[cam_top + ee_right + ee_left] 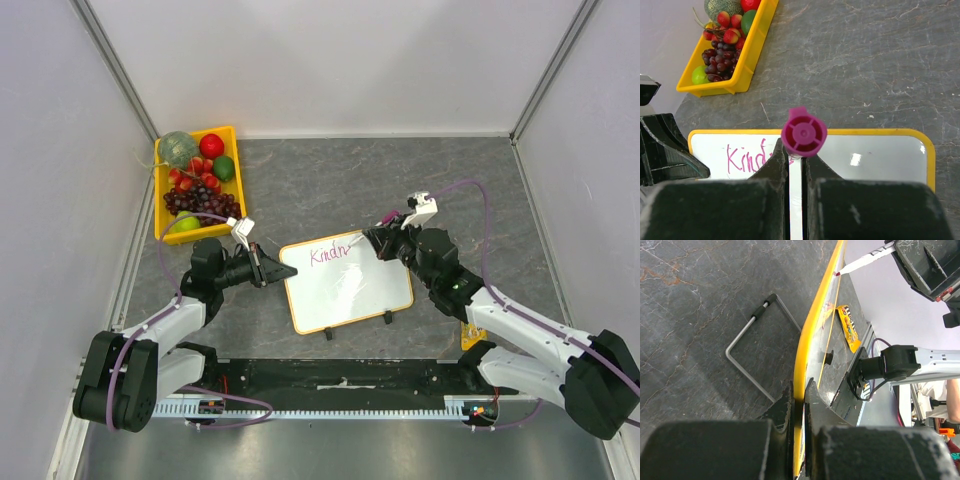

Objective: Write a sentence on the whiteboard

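The whiteboard (350,285) lies tilted in the middle of the table, white with a yellow-orange frame and two black clips on its near edge. Pink letters "Kindn" (329,253) stand at its upper left, the sentence's start; they also show in the right wrist view (745,157). My left gripper (272,269) is shut on the board's left edge (801,390). My right gripper (378,243) is shut on a white marker with a magenta end cap (804,133), its tip on the board just right of the letters.
A yellow tray (227,205) of fruit sits at the back left; it also shows in the right wrist view (755,47). A bent metal wire stand (747,357) lies on the dark stone table. A yellow packet (472,335) lies by the right arm's base.
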### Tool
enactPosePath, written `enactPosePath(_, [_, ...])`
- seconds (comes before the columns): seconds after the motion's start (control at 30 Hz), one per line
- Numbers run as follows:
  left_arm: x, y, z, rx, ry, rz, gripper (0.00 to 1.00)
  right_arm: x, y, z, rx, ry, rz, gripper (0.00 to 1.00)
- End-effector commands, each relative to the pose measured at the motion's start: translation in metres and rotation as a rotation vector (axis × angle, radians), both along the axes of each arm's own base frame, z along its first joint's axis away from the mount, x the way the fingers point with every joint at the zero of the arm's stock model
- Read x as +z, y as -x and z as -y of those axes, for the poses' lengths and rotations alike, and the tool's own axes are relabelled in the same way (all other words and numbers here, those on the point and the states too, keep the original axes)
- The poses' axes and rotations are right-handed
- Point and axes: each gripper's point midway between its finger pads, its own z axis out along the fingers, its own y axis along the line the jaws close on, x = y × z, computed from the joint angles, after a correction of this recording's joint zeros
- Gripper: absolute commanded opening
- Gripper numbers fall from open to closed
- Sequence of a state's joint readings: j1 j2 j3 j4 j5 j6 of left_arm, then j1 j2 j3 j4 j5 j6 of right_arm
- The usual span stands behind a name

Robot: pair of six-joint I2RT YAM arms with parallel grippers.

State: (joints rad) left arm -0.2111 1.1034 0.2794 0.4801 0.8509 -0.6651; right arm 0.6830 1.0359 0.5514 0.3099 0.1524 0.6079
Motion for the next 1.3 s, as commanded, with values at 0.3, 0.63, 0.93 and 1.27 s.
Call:
enactPosePath(0.3, [-0.031,0.000,-0.010,0.048,-0.101,-0.035,0.02,0.008,-0.003,-0.004,0.019,0.000,0.013,0.00])
enactPosePath(0.63, [-0.031,0.000,-0.010,0.049,-0.100,-0.034,0.02,-0.004,0.005,-0.004,0.048,0.013,-0.012,0.00])
enactPosePath(0.93, [-0.032,0.001,-0.011,0.050,-0.101,-0.037,0.02,-0.007,0.011,-0.002,0.059,0.020,-0.019,0.00])
enactPosePath(1.27, [-0.032,0.001,-0.011,0.049,-0.101,-0.037,0.02,-0.011,0.016,0.001,0.063,0.023,-0.027,0.00])
